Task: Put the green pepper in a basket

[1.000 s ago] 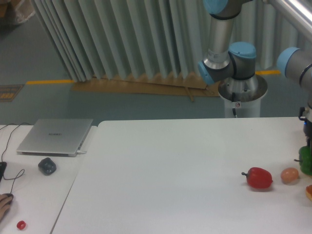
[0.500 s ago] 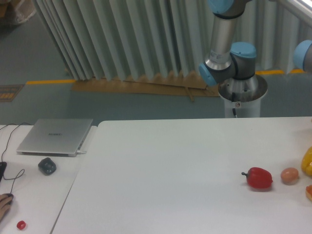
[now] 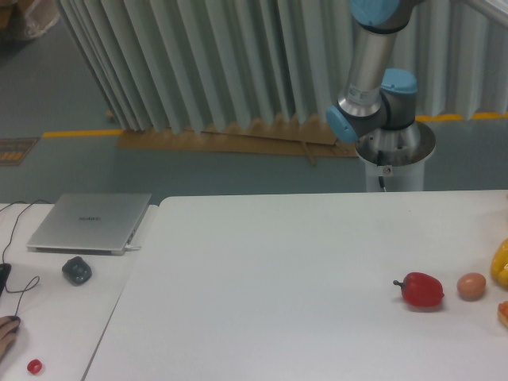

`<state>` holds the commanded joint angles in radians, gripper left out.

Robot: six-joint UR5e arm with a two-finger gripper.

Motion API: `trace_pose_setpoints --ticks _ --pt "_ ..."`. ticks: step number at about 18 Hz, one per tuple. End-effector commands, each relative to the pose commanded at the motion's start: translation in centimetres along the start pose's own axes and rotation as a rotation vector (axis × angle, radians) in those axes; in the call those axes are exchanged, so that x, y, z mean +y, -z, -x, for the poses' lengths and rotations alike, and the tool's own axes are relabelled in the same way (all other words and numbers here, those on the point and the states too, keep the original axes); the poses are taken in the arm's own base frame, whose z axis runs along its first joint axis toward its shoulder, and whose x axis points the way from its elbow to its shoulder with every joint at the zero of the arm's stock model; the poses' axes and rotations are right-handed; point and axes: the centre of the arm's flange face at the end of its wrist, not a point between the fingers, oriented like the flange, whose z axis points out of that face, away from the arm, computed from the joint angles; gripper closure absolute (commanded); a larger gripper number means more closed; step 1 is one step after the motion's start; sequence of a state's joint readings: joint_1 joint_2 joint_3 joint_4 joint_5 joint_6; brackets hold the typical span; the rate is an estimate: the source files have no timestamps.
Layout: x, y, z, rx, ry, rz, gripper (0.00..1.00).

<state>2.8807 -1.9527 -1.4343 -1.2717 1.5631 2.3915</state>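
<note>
The green pepper is out of view now. No basket shows in the frame. The gripper is out of view too; only the arm's grey and blue links (image 3: pixel 371 75) show at the top right, above its round base. A red bell pepper (image 3: pixel 421 290) lies on the white table (image 3: pixel 278 270) at the right.
A brownish egg-shaped object (image 3: pixel 471 286) lies right of the red pepper. A yellow item (image 3: pixel 501 263) and an orange-red item (image 3: pixel 503 313) sit at the right edge. A laptop (image 3: pixel 91 222), a dark lump (image 3: pixel 77 271), cables and a small red ball (image 3: pixel 34 366) are on the left table.
The green pepper and the gripper part at the right edge have left the frame. The yellow item behind them is now exposed. The arm's links have shifted up and right.
</note>
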Motion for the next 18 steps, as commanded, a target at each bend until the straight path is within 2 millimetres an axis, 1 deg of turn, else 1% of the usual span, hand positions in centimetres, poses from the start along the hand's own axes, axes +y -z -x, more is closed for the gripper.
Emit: trace_pose_setpoints --ticks 4,8,10,11,12,13,15,16,18 --pt "1.6 -1.0 -0.5 -0.004 -0.012 0.005 0.51" --pt "2.2 -1.6 -0.7 0.001 -0.026 -0.001 0.51" --pt "2.1 -1.7 -0.7 0.002 -0.032 -0.002 0.5" --pt "2.0 -1.7 -0.7 0.001 -0.031 -0.003 0.45" --pt "1.9 -1.8 -0.6 -0.003 -0.032 -0.008 0.36" --pt "1.7 -1.9 -0.5 -0.013 -0.032 -0.021 0.22" --pt "1.5 -2.2 -0.4 -0.032 -0.032 -0.047 0.04" --pt "1.5 -2.2 -0.4 -0.039 -0.032 -0.053 0.0" --pt "1.2 -2.2 -0.3 -0.041 -0.035 -0.057 0.0"
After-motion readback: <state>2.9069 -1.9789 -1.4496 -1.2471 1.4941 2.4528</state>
